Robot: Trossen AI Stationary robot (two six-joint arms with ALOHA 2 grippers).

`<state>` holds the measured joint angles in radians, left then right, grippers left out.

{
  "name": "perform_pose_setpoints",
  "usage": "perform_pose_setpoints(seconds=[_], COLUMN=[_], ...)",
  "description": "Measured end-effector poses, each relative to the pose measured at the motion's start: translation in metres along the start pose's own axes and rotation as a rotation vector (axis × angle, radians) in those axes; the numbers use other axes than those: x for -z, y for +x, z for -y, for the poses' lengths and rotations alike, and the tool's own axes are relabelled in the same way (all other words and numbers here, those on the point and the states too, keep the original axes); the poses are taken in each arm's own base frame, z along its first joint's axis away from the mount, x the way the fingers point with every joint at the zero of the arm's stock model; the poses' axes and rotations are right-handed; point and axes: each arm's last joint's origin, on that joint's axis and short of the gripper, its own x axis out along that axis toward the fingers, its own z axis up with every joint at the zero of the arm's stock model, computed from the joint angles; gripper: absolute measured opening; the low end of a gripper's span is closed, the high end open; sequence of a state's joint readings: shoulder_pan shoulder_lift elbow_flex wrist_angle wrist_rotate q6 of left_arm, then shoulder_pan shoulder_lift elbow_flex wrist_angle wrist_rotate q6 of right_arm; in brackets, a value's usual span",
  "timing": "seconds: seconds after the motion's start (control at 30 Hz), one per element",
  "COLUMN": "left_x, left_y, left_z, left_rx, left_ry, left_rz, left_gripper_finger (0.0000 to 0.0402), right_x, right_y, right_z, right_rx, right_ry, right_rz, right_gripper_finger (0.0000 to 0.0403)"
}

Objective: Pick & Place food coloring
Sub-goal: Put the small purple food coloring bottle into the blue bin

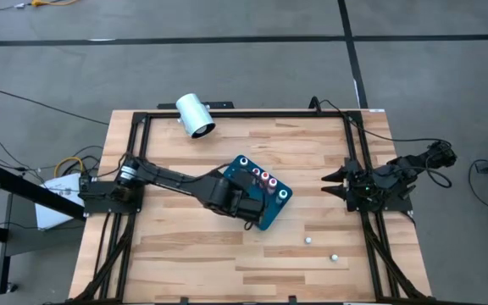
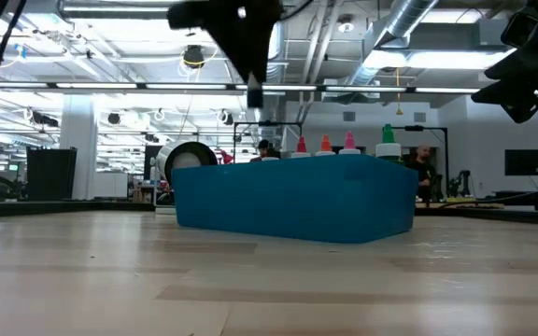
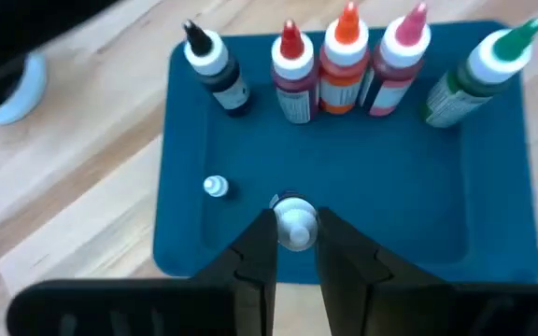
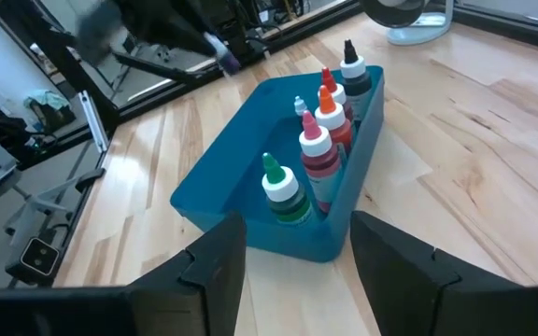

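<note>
A teal tray (image 1: 271,222) lies mid-table. Five food coloring bottles (image 3: 344,65) stand in a row along one wall, topped black, red, orange, pink and green. A tiny white-capped bottle (image 3: 215,187) stands apart on the tray floor. My left gripper (image 3: 295,231) hovers above the tray (image 2: 297,201), shut on another small white-capped bottle (image 3: 294,219). Two tiny pale bottles (image 1: 308,240) (image 1: 335,256) lie on the table toward the near right. My right gripper (image 1: 327,185) waits open at the right edge with nothing between its fingers. My left gripper pinches the small bottle between its two fingertips (image 3: 265,233), at its top end just beside the white cap (image 3: 294,239). The fingers slant down from above. The cap faces up toward the wrist. The bottle is lifted clear, well above the tray's rim (image 2: 253,93).
A big white cylinder (image 1: 196,116) lies on its side at the table's far left, away from the tray. Black frame rails (image 1: 244,113) run along the table's far, left and right edges. Bare wood (image 1: 193,254) lies near the front edge.
</note>
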<state>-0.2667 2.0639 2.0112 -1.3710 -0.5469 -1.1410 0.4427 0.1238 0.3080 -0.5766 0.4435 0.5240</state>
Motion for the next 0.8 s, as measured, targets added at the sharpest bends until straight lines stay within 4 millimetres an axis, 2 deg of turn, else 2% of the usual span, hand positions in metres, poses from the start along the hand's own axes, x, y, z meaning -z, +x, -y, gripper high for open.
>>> perform_pose_setpoints(seconds=[0.23, 0.47, 0.8], left_x=[0.014, 0.015, 0.017], left_y=[0.039, 0.078, 0.110], left_z=[0.002, -0.001, -0.015], left_rx=[-0.021, 0.003, -0.027], left_ry=[0.027, 0.033, 0.045], left_rz=[-0.012, -0.036, -0.074], left_gripper_finger=[0.0049, 0.0049, 0.0048], right_x=[0.000, 0.000, 0.000], right_y=[0.000, 0.000, 0.000], right_z=[0.000, 0.000, 0.000], right_rx=[0.000, 0.000, 0.000], right_ry=[0.001, 0.008, 0.009], right_rz=[0.000, 0.000, 0.001], right_gripper_finger=[0.0182, 0.0180, 0.0185])
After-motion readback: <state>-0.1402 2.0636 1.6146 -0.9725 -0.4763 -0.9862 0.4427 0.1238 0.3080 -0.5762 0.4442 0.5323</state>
